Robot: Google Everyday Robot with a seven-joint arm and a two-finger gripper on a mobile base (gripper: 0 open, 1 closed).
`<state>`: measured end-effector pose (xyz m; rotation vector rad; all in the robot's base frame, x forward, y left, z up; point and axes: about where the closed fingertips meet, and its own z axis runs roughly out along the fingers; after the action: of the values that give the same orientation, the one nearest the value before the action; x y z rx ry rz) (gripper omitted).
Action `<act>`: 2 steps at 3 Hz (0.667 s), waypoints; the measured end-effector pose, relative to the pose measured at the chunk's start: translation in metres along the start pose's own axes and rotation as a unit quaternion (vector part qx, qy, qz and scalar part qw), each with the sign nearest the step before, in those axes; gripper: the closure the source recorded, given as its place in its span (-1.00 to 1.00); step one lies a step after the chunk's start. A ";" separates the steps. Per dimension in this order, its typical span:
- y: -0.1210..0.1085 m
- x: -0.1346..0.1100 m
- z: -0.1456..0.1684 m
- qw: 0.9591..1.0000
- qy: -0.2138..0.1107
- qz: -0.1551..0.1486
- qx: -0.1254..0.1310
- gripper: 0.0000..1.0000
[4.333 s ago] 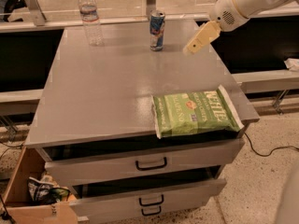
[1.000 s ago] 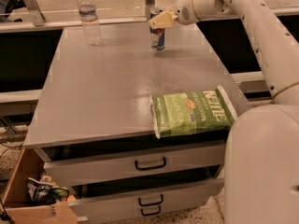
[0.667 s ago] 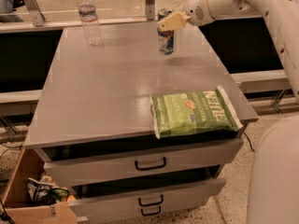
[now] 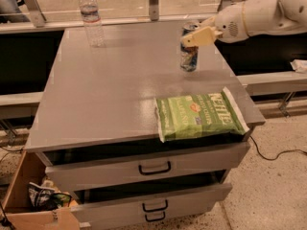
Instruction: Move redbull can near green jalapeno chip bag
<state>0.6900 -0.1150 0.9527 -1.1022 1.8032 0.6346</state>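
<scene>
The redbull can (image 4: 188, 56), slim and blue-and-silver, stands upright at the right side of the grey table (image 4: 105, 95), a little behind the chip bag. My gripper (image 4: 193, 36) reaches in from the right and is shut on the can's top; I cannot tell whether the can's base touches the table. The green jalapeno chip bag (image 4: 199, 114) lies flat at the table's front right corner, and its right end overhangs the edge. A short gap of bare table separates the can from the bag.
A clear water bottle (image 4: 91, 16) stands at the table's back left. Two drawers (image 4: 153, 167) below the table top are pulled partly open. A cardboard box (image 4: 26, 200) with clutter sits on the floor at the lower left. A railing runs behind the table.
My gripper has closed on the can at the back of the table and carried it forward and to the right, closer to the chip bag. The bag and the bottle have not moved.
</scene>
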 end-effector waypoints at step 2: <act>0.022 0.034 -0.023 1.000 0.004 0.015 -0.019 0.70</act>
<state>0.6543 -0.1368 0.9331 -1.1061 1.8234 0.6846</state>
